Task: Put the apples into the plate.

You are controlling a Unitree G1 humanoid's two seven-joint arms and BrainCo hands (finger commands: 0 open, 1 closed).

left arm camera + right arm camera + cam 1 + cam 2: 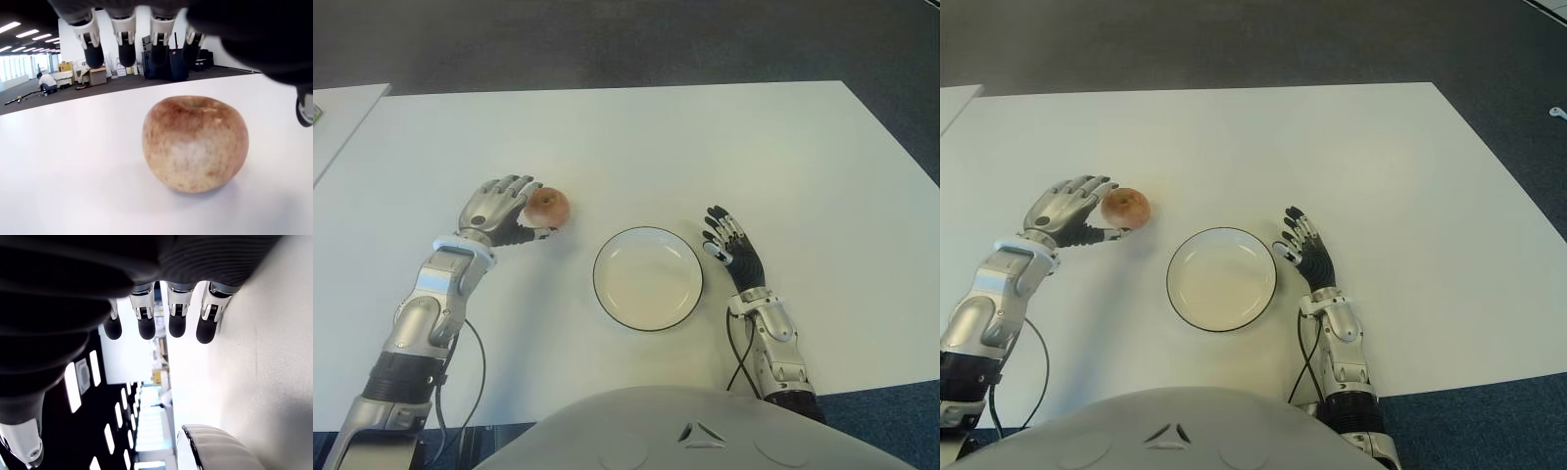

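Here, in the left eye view, your left robot hand (501,211) sits just beside the apple (547,206) on the white surface (705,147), fingers spread around its near side without closing; the apple lies to the left of the empty plate (648,278), apart from it. In the right eye view, your right robot hand (1304,250) shows just to the right of the plate, fingers extended and holding nothing. In the left wrist view, the apple rests on the surface with the fingertips (126,53) hanging above and beyond it, not touching. In the right wrist view, the fingers are open with the plate's rim nearby. If you close from this offset, the round apple may roll away, probably toward the plate or off your fingers.
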